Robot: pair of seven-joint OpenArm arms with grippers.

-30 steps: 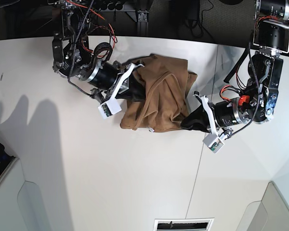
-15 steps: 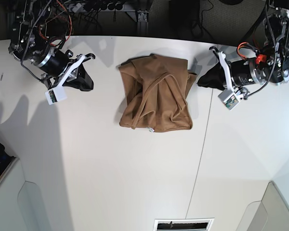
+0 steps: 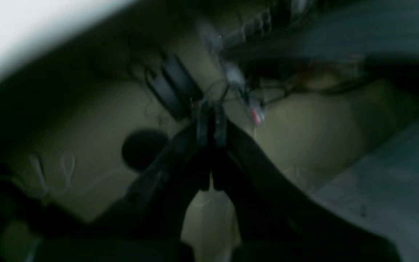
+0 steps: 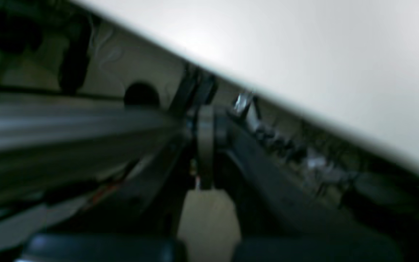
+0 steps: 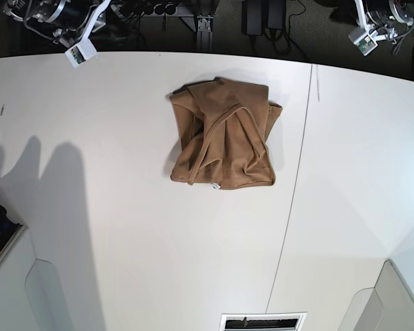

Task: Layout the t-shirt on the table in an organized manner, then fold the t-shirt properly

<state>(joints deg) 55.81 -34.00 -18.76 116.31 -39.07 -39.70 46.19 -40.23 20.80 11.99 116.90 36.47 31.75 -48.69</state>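
The tan-brown t-shirt (image 5: 224, 134) lies folded in a rough, wrinkled square at the middle back of the white table (image 5: 124, 207), with its small white tag (image 5: 216, 185) at the near edge. Nothing touches it. Both arms are drawn back past the table's far edge: the right arm (image 5: 72, 27) at the top left, the left arm (image 5: 376, 21) at the top right. In the blurred left wrist view my left gripper (image 3: 211, 125) is shut and empty. In the blurred right wrist view my right gripper (image 4: 206, 140) is shut and empty. The shirt shows in neither wrist view.
A thin dark seam (image 5: 294, 179) runs across the table right of the shirt. Grey bins stand at the lower left (image 5: 14, 283) and the lower right (image 5: 393, 296). A vent (image 5: 262, 321) sits at the near edge. Cables and a power strip (image 5: 159, 8) lie beyond the far edge.
Both arms have let go of the shirt and pulled back from its sides to the far corners. The shirt stays where it was laid.
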